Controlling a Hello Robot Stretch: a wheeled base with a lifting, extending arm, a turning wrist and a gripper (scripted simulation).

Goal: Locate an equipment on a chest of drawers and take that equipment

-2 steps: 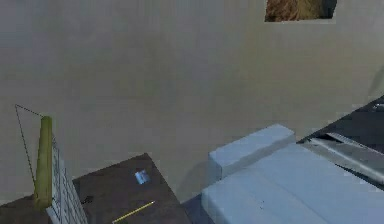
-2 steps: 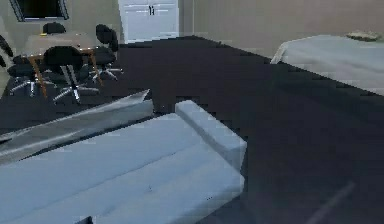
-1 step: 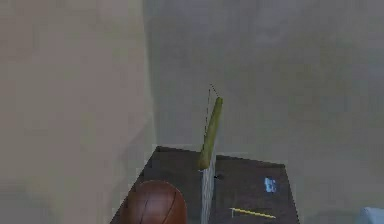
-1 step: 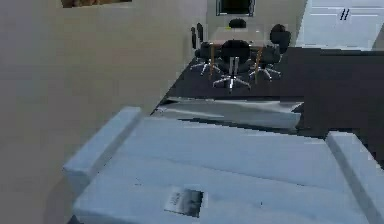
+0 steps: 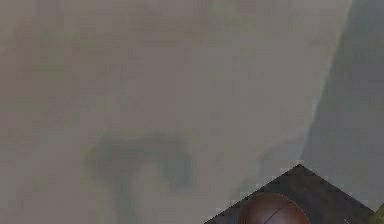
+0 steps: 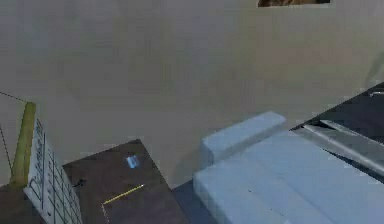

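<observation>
**Forward view:** a pale wall (image 5: 150,90) stands close ahead and meets a greyer wall (image 5: 352,110) at a corner on the right. At the lower right the corner of a dark counter (image 5: 312,188) juts in. A rounded brown ball (image 5: 272,211), which answers to the equipment, rests on it at the bottom edge. **Arm side view:** the counter (image 6: 105,172) sits at the lower left against the wall. It carries a small blue thing (image 6: 131,161), a thin yellow stick (image 6: 123,194) and, at the left edge, a white gridded panel (image 6: 45,185) rimmed in yellow-green. A bed (image 6: 300,190) with a pale pillow (image 6: 245,134) lies just beside the counter, with a narrow dark gap between them. A dark surface crossed by grey bars lies beyond the bed. The hand's state cannot be told.
</observation>
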